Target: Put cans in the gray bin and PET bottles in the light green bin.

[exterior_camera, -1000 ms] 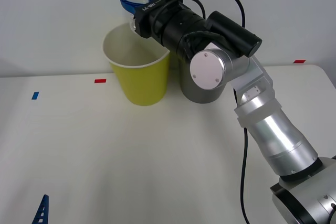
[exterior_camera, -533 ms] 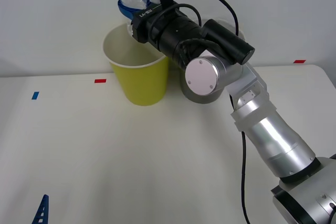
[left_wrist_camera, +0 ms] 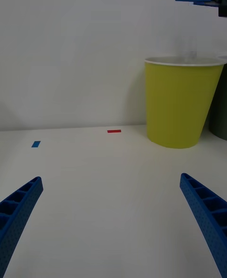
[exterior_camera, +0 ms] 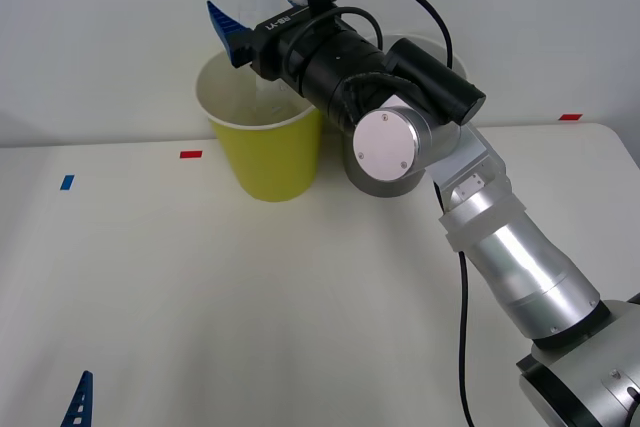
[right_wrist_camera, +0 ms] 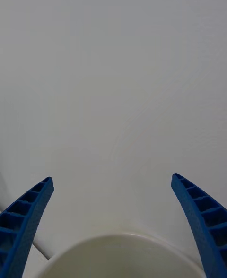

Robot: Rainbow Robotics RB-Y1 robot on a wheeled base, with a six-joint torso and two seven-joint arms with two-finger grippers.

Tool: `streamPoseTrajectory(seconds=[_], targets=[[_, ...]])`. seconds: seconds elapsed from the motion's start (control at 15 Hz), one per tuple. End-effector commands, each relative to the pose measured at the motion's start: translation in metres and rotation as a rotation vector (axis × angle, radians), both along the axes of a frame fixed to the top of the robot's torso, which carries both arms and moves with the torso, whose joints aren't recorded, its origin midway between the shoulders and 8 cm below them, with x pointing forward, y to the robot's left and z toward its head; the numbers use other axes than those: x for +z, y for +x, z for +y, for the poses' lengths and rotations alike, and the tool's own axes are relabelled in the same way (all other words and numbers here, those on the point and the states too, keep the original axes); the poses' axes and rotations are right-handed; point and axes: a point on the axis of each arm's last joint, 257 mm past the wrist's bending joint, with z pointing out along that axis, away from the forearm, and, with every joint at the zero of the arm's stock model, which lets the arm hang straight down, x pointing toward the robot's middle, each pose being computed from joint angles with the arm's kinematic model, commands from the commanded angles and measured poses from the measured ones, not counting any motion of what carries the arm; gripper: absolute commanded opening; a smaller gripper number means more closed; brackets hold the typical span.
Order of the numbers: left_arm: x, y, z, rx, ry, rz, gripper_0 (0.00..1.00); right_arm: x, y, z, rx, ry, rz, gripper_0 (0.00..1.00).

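My right gripper (exterior_camera: pixel 245 5) hangs open over the mouth of the light green bin (exterior_camera: pixel 270 157), with nothing between its fingers (right_wrist_camera: pixel 28 212). The bin's white rim (right_wrist_camera: pixel 118 241) lies just under it in the right wrist view. A faint clear blur, the PET bottle (left_wrist_camera: pixel 187 52), shows at the bin's rim, dropping inside. The gray bin (exterior_camera: pixel 385 182) stands right beside the green one, mostly hidden behind my right arm. No cans are in view. My left gripper (left_wrist_camera: pixel 113 230) is open well above the near left of the table, far from both bins.
The white table (exterior_camera: pixel 250 307) carries a red tape mark (exterior_camera: pixel 190 154) and a blue one (exterior_camera: pixel 67 182) at the back left, and another red mark (exterior_camera: pixel 569 117) at the back right. A plain wall rises close behind the bins.
My right gripper has opened and let go of the bottle, which has dropped from between the fingers toward the light green bin. The left arm has not moved.
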Motion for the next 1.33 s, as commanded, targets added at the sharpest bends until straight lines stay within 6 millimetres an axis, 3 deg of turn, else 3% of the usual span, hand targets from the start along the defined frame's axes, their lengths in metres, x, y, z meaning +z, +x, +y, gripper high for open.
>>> streamPoseTrajectory(seconds=[0.07, 0.4, 0.53, 0.73, 0.93, 1.33], targets=[[0.000, 0.000, 0.000, 0.000, 0.000, 0.000, 1.00, -0.004, 0.001, -0.004, -0.010, -0.006, -0.003, 1.00], [0.000, 0.000, 0.000, 0.000, 0.000, 0.000, 1.00, -0.008, 0.000, -0.008, -0.013, -0.011, -0.002, 1.00], [0.000, 0.000, 0.000, 0.000, 0.000, 0.000, 1.00, -0.013, -0.009, -0.011, 0.010, -0.041, 0.021, 1.00], [0.000, 0.000, 0.000, 0.000, 0.000, 0.000, 1.00, 0.011, -0.019, -0.021, 0.027, -0.069, 0.009, 1.00], [0.000, 0.000, 0.000, 0.000, 0.000, 0.000, 1.00, 0.031, -0.040, -0.047, 0.063, -0.127, 0.046, 1.00], [0.000, 0.000, 0.000, 0.000, 0.000, 0.000, 1.00, 0.055, -0.075, -0.114, 0.001, -0.020, 0.066, 1.00]])
